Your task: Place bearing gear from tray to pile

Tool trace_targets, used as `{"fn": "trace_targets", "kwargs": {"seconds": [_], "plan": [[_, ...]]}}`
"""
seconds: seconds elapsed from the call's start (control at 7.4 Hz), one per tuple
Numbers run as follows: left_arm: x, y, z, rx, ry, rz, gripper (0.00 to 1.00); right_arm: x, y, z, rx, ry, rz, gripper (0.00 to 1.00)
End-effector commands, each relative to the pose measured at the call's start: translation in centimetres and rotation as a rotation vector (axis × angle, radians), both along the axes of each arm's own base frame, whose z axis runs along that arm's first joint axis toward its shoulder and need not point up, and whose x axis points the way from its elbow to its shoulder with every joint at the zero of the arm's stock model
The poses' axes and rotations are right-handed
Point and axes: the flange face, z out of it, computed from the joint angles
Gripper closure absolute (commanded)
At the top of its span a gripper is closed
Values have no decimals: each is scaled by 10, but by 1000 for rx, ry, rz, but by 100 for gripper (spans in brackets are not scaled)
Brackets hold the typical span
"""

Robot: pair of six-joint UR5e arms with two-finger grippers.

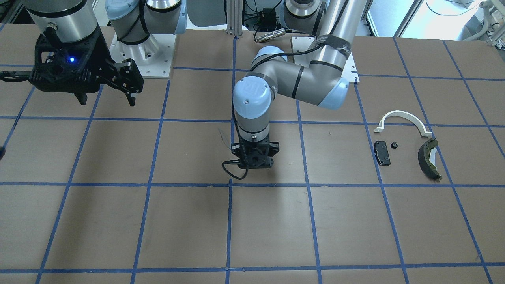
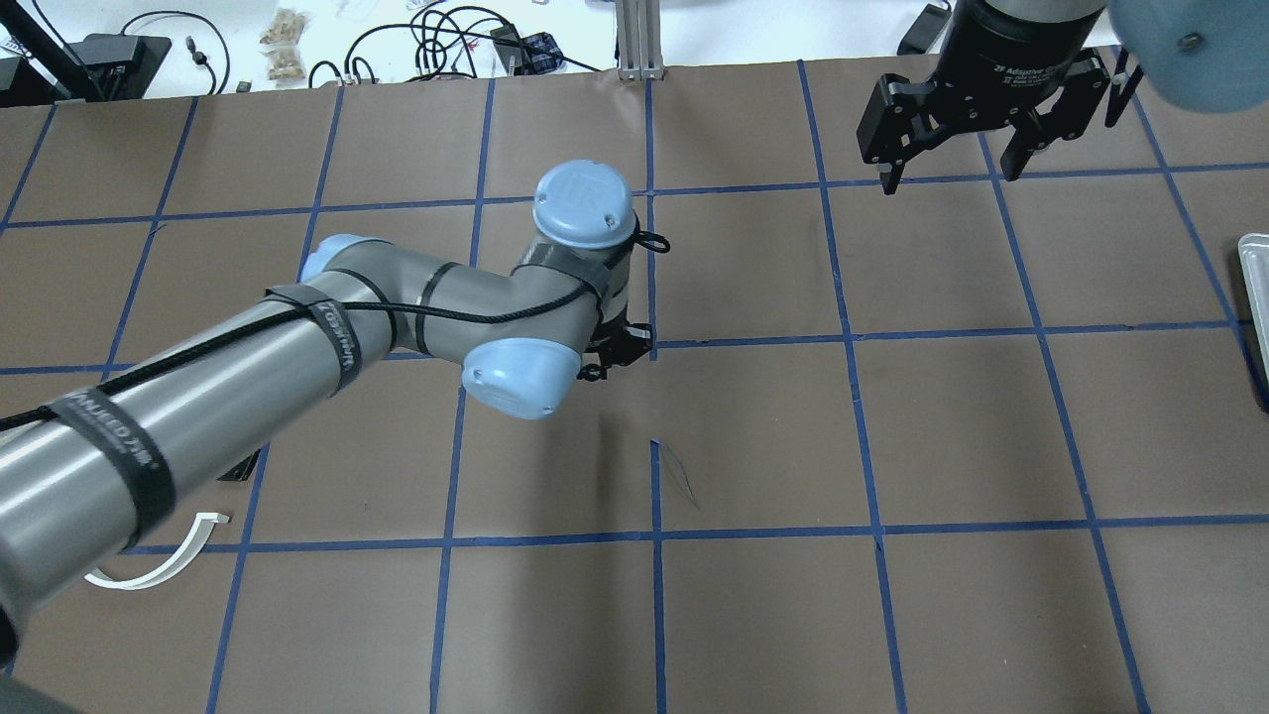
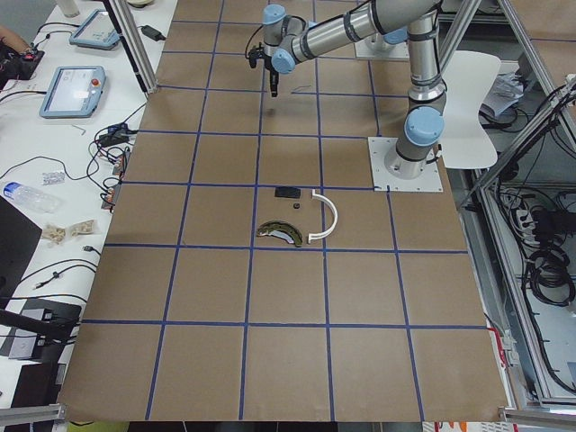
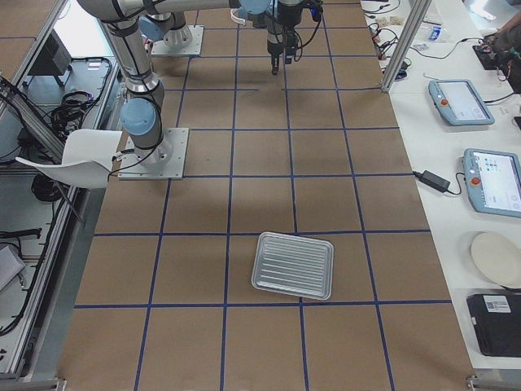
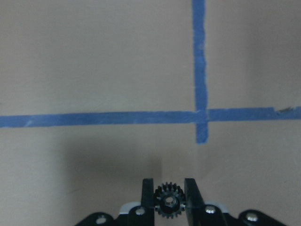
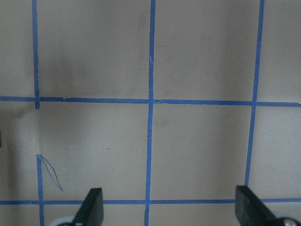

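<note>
The left gripper is clamped on the bearing gear. The small black toothed wheel sits upright between the two fingertips, its teeth showing above and below the pads. The gripper points straight down, above the table near a crossing of the blue tape lines; the gear does not touch the surface.

The pile lies well off to this gripper's left side. It is made up of a black rectangular pad, a small black round part just beside the pad, a white arc behind them, and a dark curved brake shoe farthest from the gripper. None of these parts touches the gripper.

The right gripper hangs above the table well apart from the left one, its jaws spread wide with nothing between them. The ribbed metal tray lies flat far out on the right gripper's outer side, away from both arms
</note>
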Motion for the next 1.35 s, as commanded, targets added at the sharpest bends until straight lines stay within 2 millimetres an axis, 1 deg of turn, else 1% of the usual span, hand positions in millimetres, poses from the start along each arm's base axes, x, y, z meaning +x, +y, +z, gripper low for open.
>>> {"fn": "trace_targets", "kwargs": {"seconds": [0.0,0.14,0.27,0.41,0.54,0.68,0.81,0.95,1.08,1.22], "plan": [[137,-9,58,137,-102,-34,100,0,1,-11,11,-3,-5,0],[208,-12,65,170,-72,-88,100,4,2,-10,-2,-42,-24,0],[281,-9,64,198,-44,-120,100,5,2,-9,-5,-55,-22,0],[341,-1,58,224,-12,-115,100,5,2,-9,-5,-55,-25,0],[389,1,69,190,-9,-118,100,6,2,-10,-5,-56,-27,0],[424,7,68,176,-6,-122,100,6,2,-14,1,-58,-27,0],[472,11,58,147,-10,-138,100,6,0,-17,-15,-57,-25,0],[506,19,44,136,-3,-153,100,6,1,-19,-17,-57,-25,0],[511,26,22,154,18,-145,100,6,0,-20,-19,-57,-25,0],[510,33,-4,135,2,-140,100,6,0,-20,-21,-59,-23,0]]}}
